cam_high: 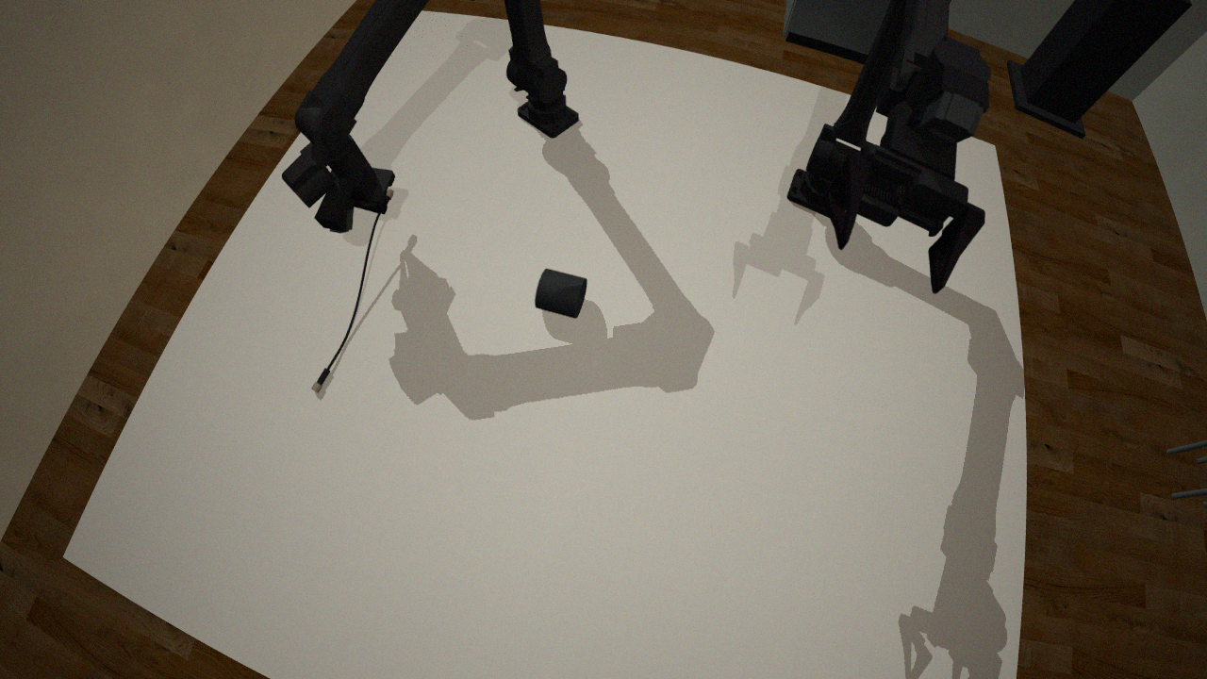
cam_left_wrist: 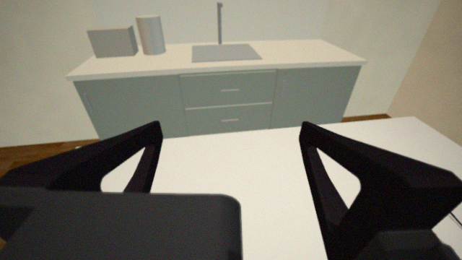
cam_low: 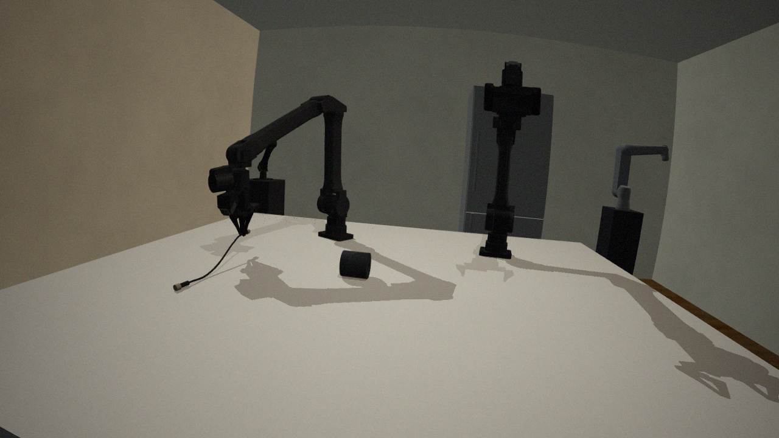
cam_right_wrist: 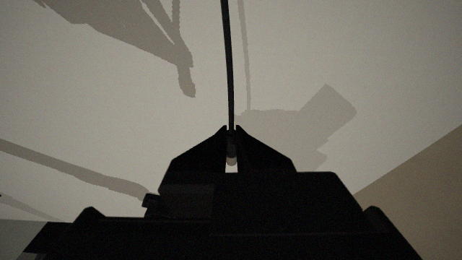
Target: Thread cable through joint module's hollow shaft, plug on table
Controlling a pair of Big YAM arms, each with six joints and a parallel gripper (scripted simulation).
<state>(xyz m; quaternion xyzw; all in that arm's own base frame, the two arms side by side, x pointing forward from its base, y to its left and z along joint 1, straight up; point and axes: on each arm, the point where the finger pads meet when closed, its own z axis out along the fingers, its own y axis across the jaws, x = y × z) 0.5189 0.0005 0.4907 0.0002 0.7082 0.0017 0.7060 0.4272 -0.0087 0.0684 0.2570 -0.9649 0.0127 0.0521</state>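
a thin blk cable point(cam_high: 362, 278) point(cam_low: 220, 260) point(cam_left_wrist: 455, 218) point(cam_right_wrist: 229, 61) is seen w/ one end raised off the table, the rest sloped down in a gentle curve. the raised end fitting point(cam_high: 388, 193) point(cam_low: 248, 231) point(cam_right_wrist: 231, 148), dark w/ a pale tip, is clamped btwn closed fingers. the other end fitting point(cam_high: 321, 379) point(cam_low: 181, 285), dark w/ a light-colored cap, is rested on the table. which fitting is the plug can't be told for sure. the joint module point(cam_high: 560, 292) point(cam_low: 355, 264), a short dk gray cylinder, is laid on its side on the table, ungripped, well apart from the cable. its hollow shaft is left unthreaded; the bore can't be made out.
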